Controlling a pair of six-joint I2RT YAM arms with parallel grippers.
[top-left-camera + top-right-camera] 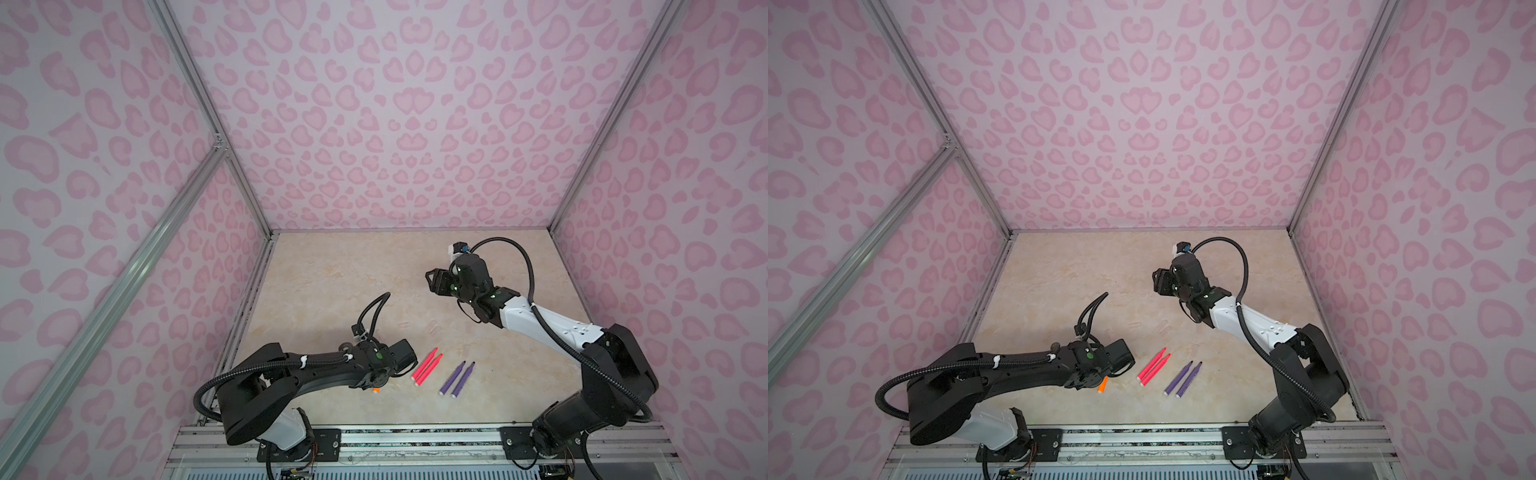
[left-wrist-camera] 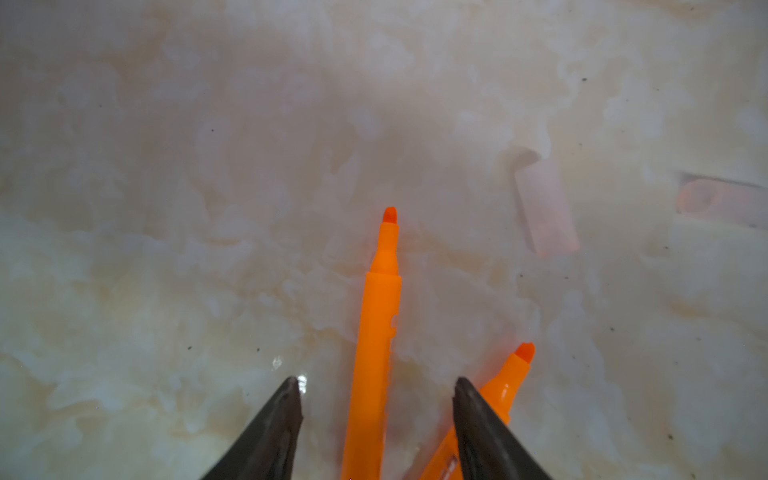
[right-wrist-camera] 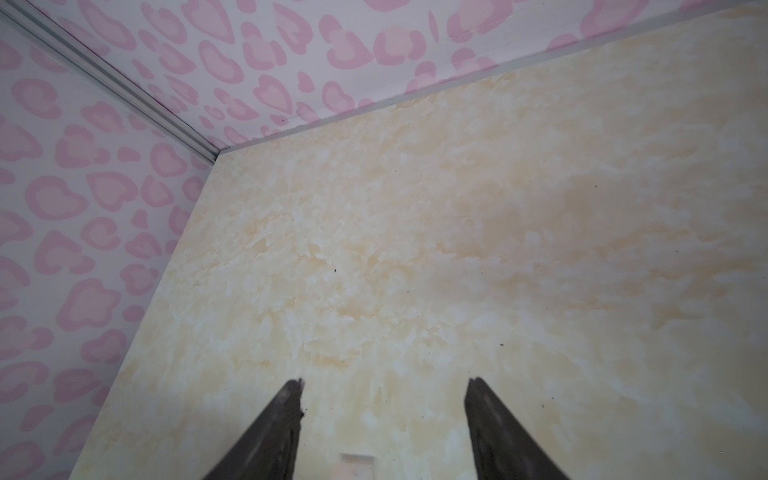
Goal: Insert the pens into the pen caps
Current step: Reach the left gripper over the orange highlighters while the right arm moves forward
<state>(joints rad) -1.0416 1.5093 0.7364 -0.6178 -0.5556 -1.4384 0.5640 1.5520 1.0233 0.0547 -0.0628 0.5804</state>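
**Left gripper astride an orange pen, right gripper free above the desk**

1. Left gripper. In the left wrist view we find the left gripper (image 2: 378, 386) low over the desk (image 1: 332, 282), with its two dark fingers apart. An orange pen (image 2: 376, 332) lies flat on the desk and runs lengthwise through the gap between the fingers. Its pointed tip is well past the fingertips. We see bare desk between the pen barrel and each fingertip, so neither tip touches the pen.

2. Second orange pen (image 2: 513, 374). It lies at an angle just beside the first pen. One finger covers its lower barrel, and its tip shows beyond that finger.

3. Caps. A clear cap (image 2: 544, 203) lies on the desk ahead of the gripper and off to one side of the pen tip, apart from it. A second cap (image 2: 723, 199), with a pinkish tint, lies farther out at the frame edge.

4. Other pens. In both top views the pink-red pens (image 1: 424, 363) lie side by side just to the right of the left gripper. The purple pens (image 1: 452, 377) lie side by side farther right. All four lie untouched on the desk.

5. Right gripper. In the right wrist view the right gripper (image 3: 384, 382) has its fingers apart, with nothing between the tips. It faces the far left corner of the patterned walls (image 1: 395, 124). In both top views it hangs above the far half of the desk, well apart from every pen. A pale shape (image 3: 357, 465) sits at the frame edge between the fingers, and we cannot tell what it is.
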